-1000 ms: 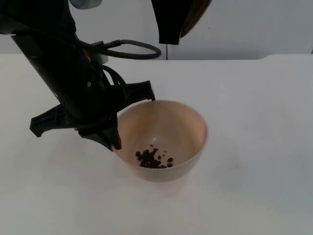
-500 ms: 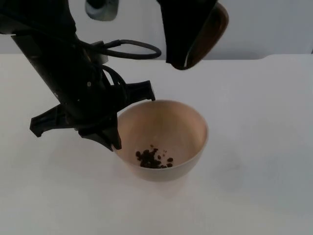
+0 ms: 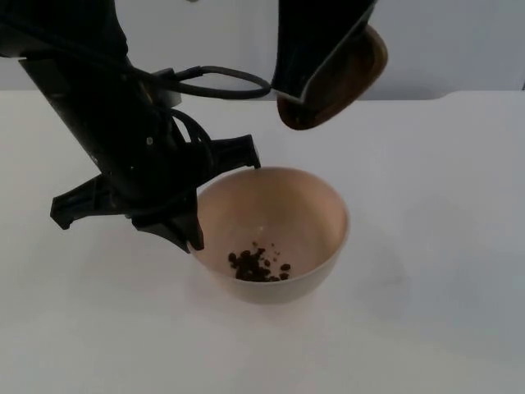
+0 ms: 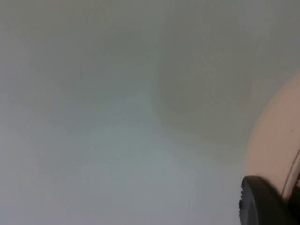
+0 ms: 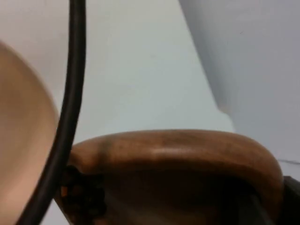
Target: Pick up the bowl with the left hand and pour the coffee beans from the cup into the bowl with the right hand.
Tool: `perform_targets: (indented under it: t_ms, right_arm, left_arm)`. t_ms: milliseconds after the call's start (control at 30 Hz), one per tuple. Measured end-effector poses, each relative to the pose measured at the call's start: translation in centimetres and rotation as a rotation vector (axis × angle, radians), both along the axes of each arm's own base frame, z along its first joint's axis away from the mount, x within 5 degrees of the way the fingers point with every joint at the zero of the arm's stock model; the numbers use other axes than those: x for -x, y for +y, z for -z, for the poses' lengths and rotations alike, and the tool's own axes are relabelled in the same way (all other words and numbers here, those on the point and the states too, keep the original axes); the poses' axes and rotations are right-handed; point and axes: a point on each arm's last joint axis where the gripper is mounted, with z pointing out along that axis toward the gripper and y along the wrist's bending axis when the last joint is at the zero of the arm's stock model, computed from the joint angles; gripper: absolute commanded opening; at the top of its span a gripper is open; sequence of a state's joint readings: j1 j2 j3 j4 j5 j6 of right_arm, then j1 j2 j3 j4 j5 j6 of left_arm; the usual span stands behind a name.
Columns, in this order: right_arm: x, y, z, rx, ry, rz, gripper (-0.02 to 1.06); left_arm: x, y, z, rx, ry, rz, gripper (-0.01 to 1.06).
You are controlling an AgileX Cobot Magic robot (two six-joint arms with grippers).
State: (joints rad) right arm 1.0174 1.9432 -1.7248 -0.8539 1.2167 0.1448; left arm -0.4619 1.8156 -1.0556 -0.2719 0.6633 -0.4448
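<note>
The left end effector [image 3: 194, 215] is clamped on the rim of the beige round bowl [image 3: 275, 234], steadying it; the right end effector [image 3: 316, 78] grips the tilted brown wooden cup [image 3: 336, 78], and dark coffee beans [image 3: 257, 266] lie in the bowl.

Lab bench: white table [image 3: 443, 246], grey partition [image 3: 459, 41].

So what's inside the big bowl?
A small pile of dark coffee beans lies at the bottom of the beige bowl. The left hand grips its rim, covering a bit of the inner wall.
</note>
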Motion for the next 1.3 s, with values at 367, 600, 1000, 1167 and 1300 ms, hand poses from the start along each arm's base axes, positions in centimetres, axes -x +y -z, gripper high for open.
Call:
perform_targets:
  t_ms: [367, 600, 1000, 1167, 1300]
  right_arm:
    - [-2.2, -2.6, 1.2, -0.115, 0.220, 0.107, 0.00]
    - [-3.9, -4.8, 2.2, -0.251, 0.412, 0.192, 0.00]
    - [-6.4, -8.2, 2.6, -0.417, 0.580, 0.276, 0.00]
    - [-6.4, -8.2, 2.7, -0.432, 0.599, 0.269, 0.00]
    - [-6.4, -8.2, 2.7, -0.437, 0.602, 0.267, 0.00]
  left_arm:
    - [0.0, 0.0, 0.0, 0.001, -0.003, -0.001, 0.00]
    - [0.0, 0.0, 0.1, 0.000, -0.002, -0.001, 0.00]
    - [0.0, 0.0, 0.1, -0.005, -0.004, 0.004, 0.00]
    - [-0.1, 0.2, 0.1, -0.033, -0.018, 0.029, 0.00]
    - [-0.2, 0.5, 0.1, -0.066, -0.034, 0.058, 0.00]
